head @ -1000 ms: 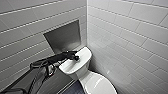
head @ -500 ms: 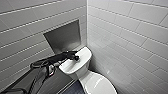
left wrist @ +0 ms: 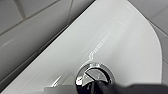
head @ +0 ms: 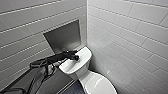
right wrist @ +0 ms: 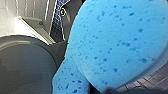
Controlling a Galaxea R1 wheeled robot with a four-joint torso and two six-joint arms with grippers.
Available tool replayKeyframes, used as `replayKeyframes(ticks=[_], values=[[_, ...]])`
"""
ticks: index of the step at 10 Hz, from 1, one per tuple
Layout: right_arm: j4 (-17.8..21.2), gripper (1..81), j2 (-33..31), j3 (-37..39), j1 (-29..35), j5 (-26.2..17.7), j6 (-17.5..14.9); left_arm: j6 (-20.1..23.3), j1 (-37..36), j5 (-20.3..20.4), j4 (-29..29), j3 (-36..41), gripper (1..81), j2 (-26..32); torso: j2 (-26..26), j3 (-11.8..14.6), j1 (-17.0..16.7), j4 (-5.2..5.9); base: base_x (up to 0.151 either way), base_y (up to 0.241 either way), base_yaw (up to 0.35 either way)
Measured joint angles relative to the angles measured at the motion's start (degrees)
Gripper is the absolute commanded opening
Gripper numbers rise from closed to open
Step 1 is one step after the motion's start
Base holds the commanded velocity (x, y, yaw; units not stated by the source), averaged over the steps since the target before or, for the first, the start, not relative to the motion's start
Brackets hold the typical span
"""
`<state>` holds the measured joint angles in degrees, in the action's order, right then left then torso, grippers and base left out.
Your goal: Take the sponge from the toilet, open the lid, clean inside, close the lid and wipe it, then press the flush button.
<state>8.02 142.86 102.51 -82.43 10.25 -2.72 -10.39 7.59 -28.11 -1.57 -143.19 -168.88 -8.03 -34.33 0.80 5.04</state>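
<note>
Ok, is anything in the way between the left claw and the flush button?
Nothing visible. The left claw is right over the button on the tank, with no object between them.

Toilet (head: 84, 73) in a corner; tiled walls (head: 125, 37) block its back and one side. Left arm (head: 53, 59) crosses the tank (head: 72, 66); open room above the lid (head: 98, 85).

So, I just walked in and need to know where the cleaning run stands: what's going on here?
The robot's left gripper reaches over the tank of the toilet, right at the chrome flush button. Whether it is pressing cannot be told. The blue sponge shows close up in the right wrist view, off the floor, so that arm seems to be carrying it. The lid looks closed.
</note>
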Motion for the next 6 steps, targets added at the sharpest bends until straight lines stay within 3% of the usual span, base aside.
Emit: replayKeyframes(ticks=[6], values=[[0.00, 1.0, 0.33, 0.46, -0.11, 0.07, 0.00, -0.28, -3.61, -1.46, -7.35, 14.88, 1.0, 8.90, 0.00, -0.02, 0.00, 0.00, 0.000, 0.000, 0.000]])
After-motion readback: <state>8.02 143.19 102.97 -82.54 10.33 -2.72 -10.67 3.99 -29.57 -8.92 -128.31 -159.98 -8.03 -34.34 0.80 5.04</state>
